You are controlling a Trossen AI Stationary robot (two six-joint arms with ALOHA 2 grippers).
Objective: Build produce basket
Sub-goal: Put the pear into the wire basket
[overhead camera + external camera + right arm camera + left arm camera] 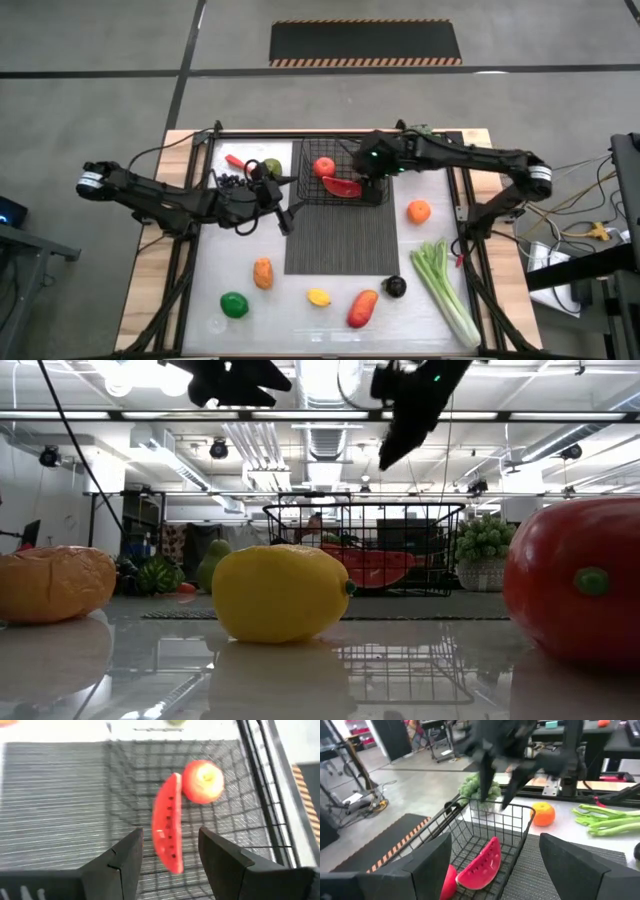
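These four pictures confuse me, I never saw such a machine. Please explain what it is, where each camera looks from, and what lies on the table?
It is a robot with two dark arms at a table. One picture looks straight down, one looks level across the table, two come from the wrists. The right gripper hangs open over the wire basket, which holds a watermelon slice and an apple. The left gripper, open and empty, is beside the basket. An orange, celery and a lemon lie around the ribbed mat.
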